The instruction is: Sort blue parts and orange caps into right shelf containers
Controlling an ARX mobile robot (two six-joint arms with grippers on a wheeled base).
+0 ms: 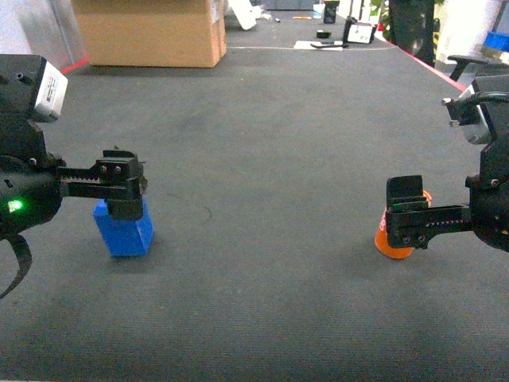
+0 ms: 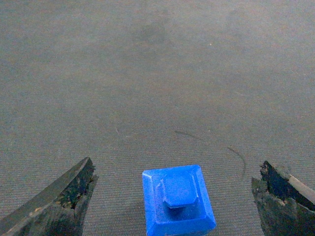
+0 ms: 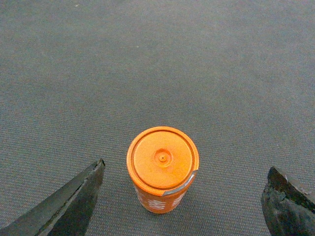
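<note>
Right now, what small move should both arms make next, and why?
Probably lower and close each tool. The left tool is open astride the blue part, the right tool open astride the orange cap; neither touches its piece.

No legible text anywhere. Orange cap (image 3: 163, 169): pale lettering low on side, too small and cut off to read.
</note>
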